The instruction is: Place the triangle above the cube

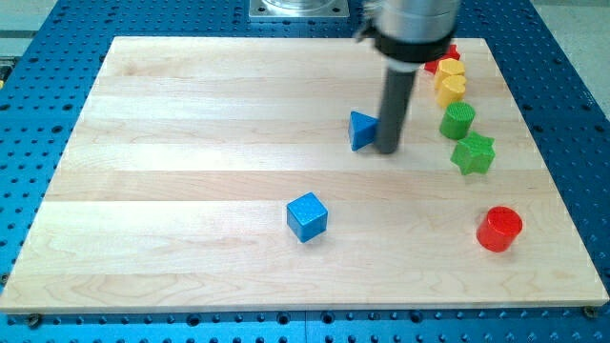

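Observation:
A blue triangle block lies on the wooden board, right of centre in the upper half. A blue cube sits lower down, below and to the left of the triangle. My tip stands right beside the triangle, touching or almost touching its right side. The rod rises from there to the view's top.
Along the board's right side stand a red block, partly hidden by the rod's mount, two yellow blocks, a green cylinder, a green star and a red cylinder. A blue perforated table surrounds the board.

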Tool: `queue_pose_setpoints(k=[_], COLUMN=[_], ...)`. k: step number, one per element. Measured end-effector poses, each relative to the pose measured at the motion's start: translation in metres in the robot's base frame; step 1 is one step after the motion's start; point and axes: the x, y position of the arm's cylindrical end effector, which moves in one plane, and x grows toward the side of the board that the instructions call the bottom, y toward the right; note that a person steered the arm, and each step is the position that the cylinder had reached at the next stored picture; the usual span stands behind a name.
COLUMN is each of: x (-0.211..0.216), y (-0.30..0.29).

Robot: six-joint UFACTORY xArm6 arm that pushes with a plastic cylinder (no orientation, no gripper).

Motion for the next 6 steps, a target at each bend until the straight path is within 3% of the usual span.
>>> queue_pose_setpoints(k=[1,2,3,4,5,6], x=[-0.017,0.003,0.020,0.031,0.062,0.067], y=[-0.039,-0.118,-0.144,-0.121,-0.148,-0.114])
